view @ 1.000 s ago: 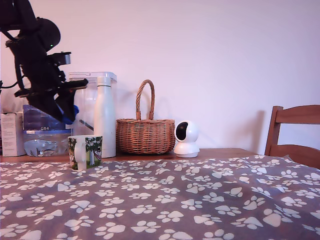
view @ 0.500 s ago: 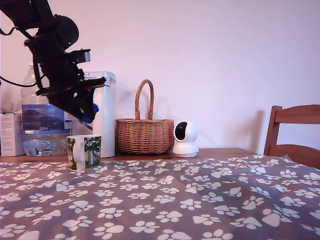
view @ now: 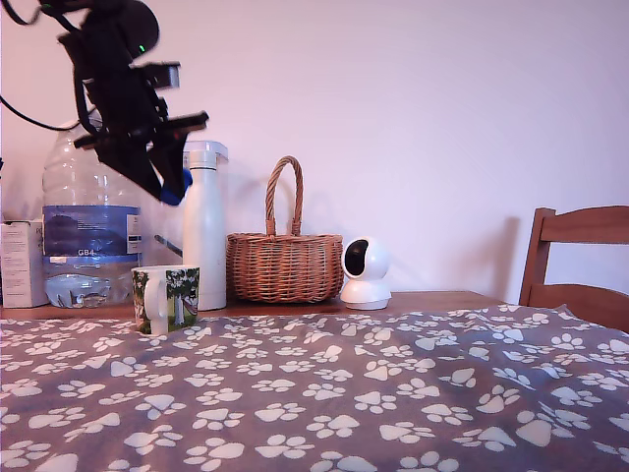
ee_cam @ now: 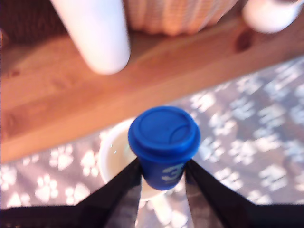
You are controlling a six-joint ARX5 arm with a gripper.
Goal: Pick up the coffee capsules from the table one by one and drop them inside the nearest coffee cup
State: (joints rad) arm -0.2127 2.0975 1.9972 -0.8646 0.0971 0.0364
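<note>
Now: capsule held above the cup

A blue coffee capsule [ee_cam: 164,146] is gripped between the two black fingers [ee_cam: 124,187] of the gripper [view: 175,187], which is closed on it. The gripper is seen high above the coffee cup [view: 167,298]. The cup is standing on the table [view: 324,393], near a white bottle [view: 204,226].

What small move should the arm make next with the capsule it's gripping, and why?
Probably lower toward the mug before releasing. The gripper is shut on the blue capsule, and the wrist view shows the mug's open mouth right behind it, so it looks roughly lined up. In the exterior view the gripper hangs well above the mug.
</note>
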